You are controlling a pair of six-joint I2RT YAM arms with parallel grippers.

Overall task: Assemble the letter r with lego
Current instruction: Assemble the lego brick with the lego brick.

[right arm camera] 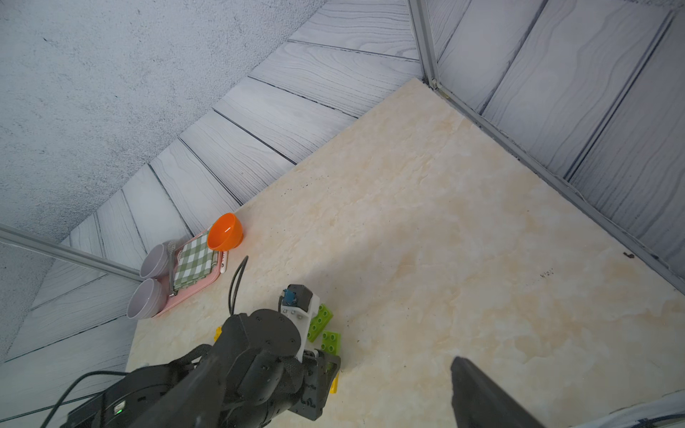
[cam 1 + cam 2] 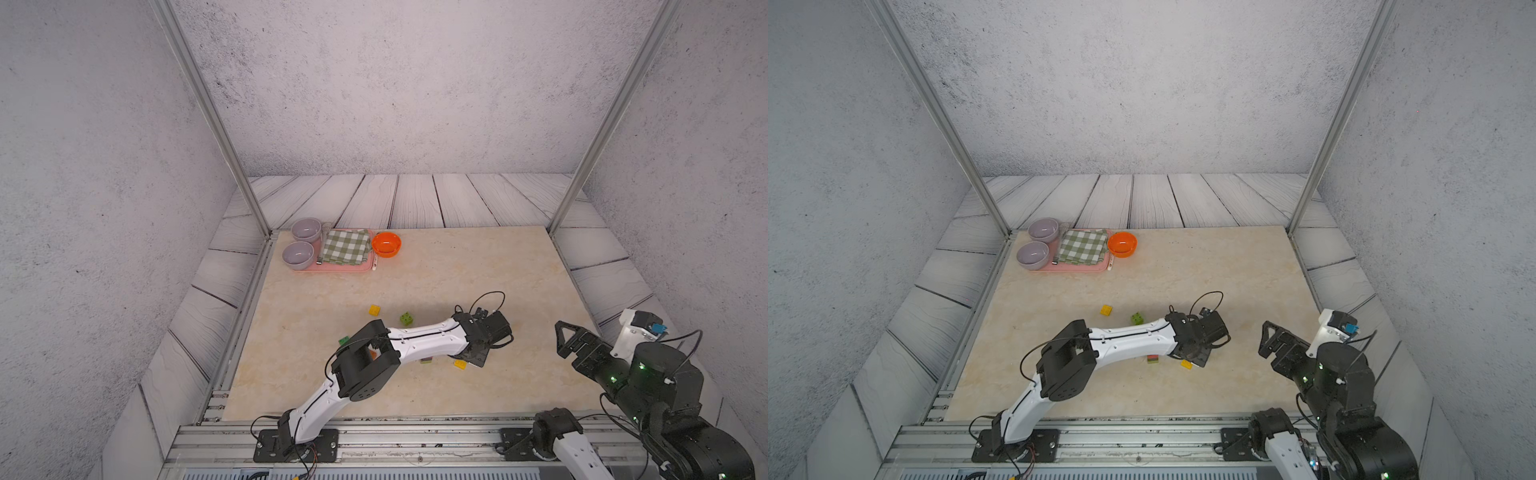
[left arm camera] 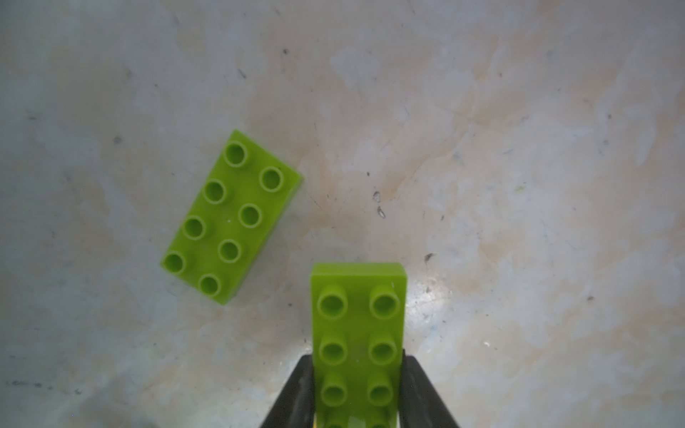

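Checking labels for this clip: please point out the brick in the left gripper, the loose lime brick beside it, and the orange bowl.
held brick (image 3: 357, 333), left wrist view, studded top.
loose brick (image 3: 231, 216), left wrist view, top centre.
orange bowl (image 2: 386, 244), a top view, inner wall.

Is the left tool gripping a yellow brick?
No, in the left wrist view the left tool is shut on a long lime green brick.

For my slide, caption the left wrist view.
Left gripper holds a lime green brick; a second eight-stud brick lies apart on the table.
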